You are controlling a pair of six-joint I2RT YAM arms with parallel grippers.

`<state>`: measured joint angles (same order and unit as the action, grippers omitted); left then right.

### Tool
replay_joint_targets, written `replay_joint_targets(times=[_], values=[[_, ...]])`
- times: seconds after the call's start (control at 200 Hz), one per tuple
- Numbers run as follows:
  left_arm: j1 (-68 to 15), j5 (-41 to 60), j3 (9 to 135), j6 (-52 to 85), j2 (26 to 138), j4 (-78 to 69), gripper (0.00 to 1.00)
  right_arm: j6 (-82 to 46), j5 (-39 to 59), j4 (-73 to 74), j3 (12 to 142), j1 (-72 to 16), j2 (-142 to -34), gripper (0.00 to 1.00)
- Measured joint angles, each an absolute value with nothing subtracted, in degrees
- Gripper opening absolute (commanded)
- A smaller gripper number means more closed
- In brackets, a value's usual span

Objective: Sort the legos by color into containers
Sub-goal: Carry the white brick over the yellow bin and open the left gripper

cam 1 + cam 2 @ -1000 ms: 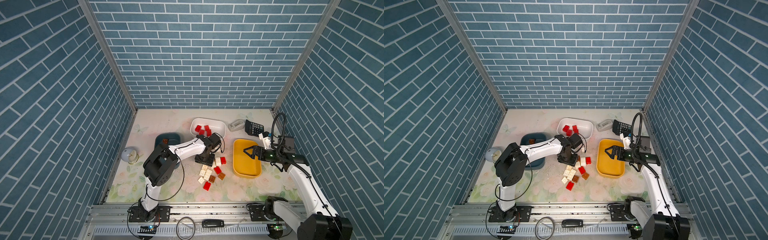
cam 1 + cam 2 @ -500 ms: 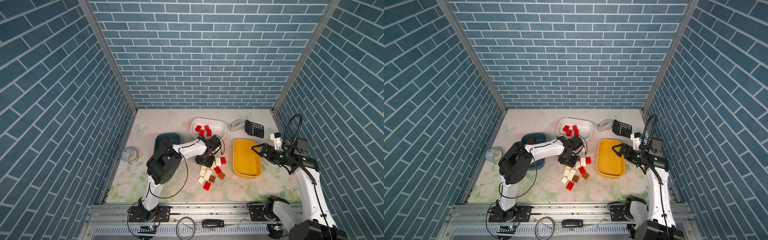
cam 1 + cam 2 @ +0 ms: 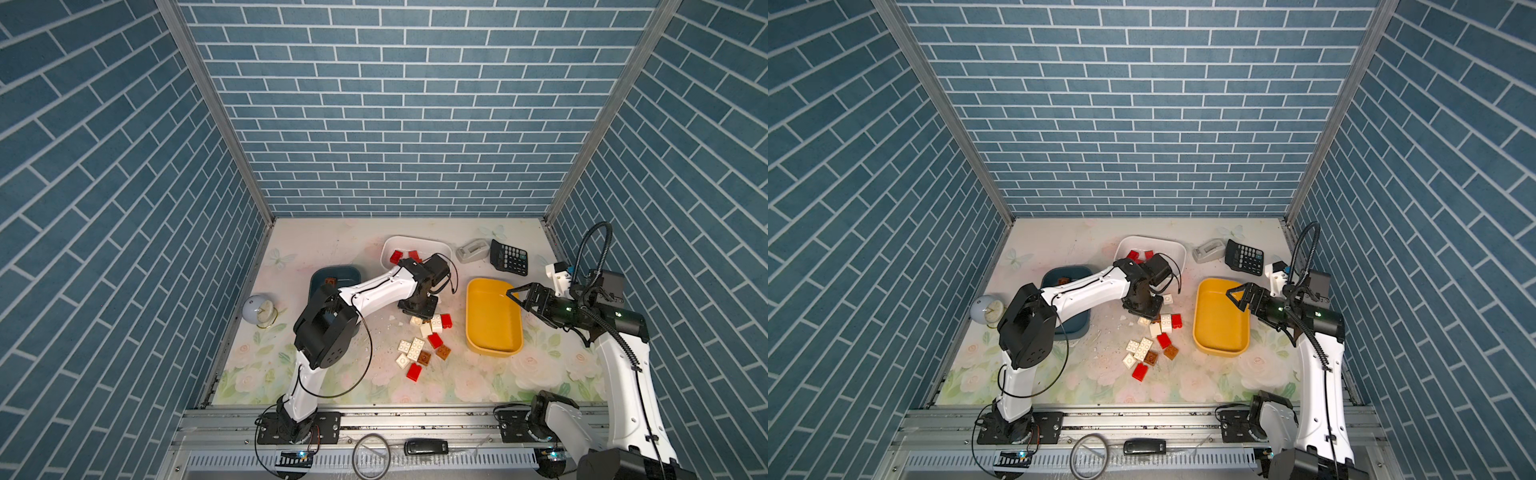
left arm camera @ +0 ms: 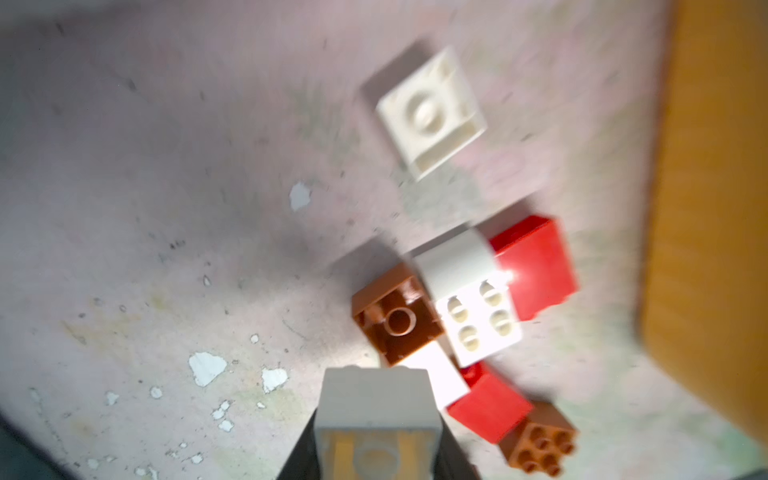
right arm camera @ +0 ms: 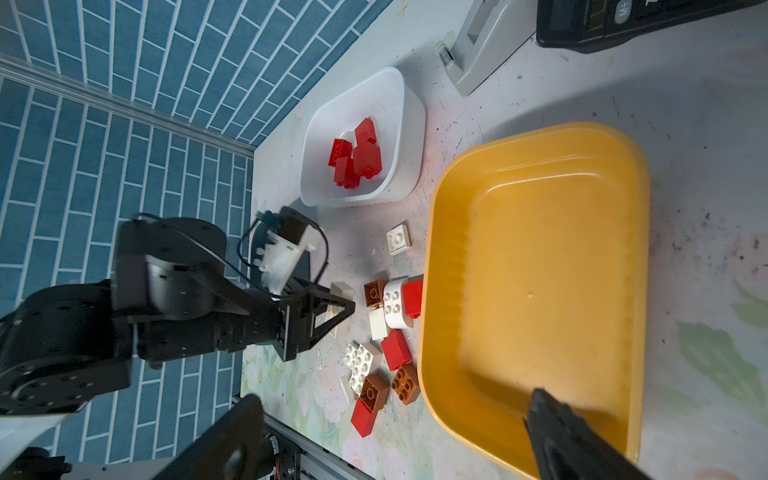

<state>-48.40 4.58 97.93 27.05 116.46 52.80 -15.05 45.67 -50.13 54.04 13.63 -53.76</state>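
Observation:
Loose red, brown and white legos (image 3: pixel 424 345) lie in a cluster on the table between the tubs. My left gripper (image 3: pixel 417 311) stands at the cluster's far end, shut on a white lego (image 4: pixel 376 409), also visible in the right wrist view (image 5: pixel 341 291). The white container (image 3: pixel 415 243) holds red legos (image 5: pixel 357 160). A brown lego (image 3: pixel 331 281) lies in the teal container (image 3: pixel 332 272). The yellow container (image 3: pixel 492 316) is empty. My right gripper (image 3: pixel 517 297) hangs open over its right rim, with nothing between its fingers (image 5: pixel 573 440).
A grey tape dispenser (image 3: pixel 471 251) and a black calculator (image 3: pixel 509 257) sit at the back right. A small round clock (image 3: pixel 259 309) stands by the left wall. White crumbs (image 4: pixel 205 368) dot the mat near the left gripper.
The left gripper has closed on the white lego at the cluster's far end. The right gripper has drawn back from over the yellow container toward its right rim, still open.

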Motion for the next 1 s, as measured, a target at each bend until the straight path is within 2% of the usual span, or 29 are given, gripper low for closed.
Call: replay_joint_targets(times=[0.195, 0.37, 0.625, 0.84, 0.905, 1.0], values=[[-48.6, 8.9, 112.0, 29.4, 117.7, 51.8, 0.30, -14.5, 45.6, -51.8, 56.5, 14.0, -58.1, 0.99], [-50.0, 12.0, 120.4, 31.7, 124.2, 48.8, 0.30, -14.0, 45.5, -51.9, 58.6, 14.2, -59.9, 0.99], [-52.8, 14.2, 121.6, 34.7, 132.5, 42.7, 0.30, -13.5, 45.2, -51.8, 59.1, 14.2, -60.0, 0.99], [-53.5, 14.4, 121.4, 36.3, 133.6, 36.4, 0.30, -13.5, 45.2, -51.8, 59.1, 14.3, -59.9, 0.99], [-53.5, 14.4, 121.4, 36.6, 133.6, 35.1, 0.33, -13.5, 45.3, -51.8, 59.1, 14.3, -59.9, 0.99], [-53.5, 14.4, 121.4, 36.8, 133.6, 33.9, 0.46, -13.5, 45.3, -51.8, 59.1, 14.3, -59.9, 0.99]])
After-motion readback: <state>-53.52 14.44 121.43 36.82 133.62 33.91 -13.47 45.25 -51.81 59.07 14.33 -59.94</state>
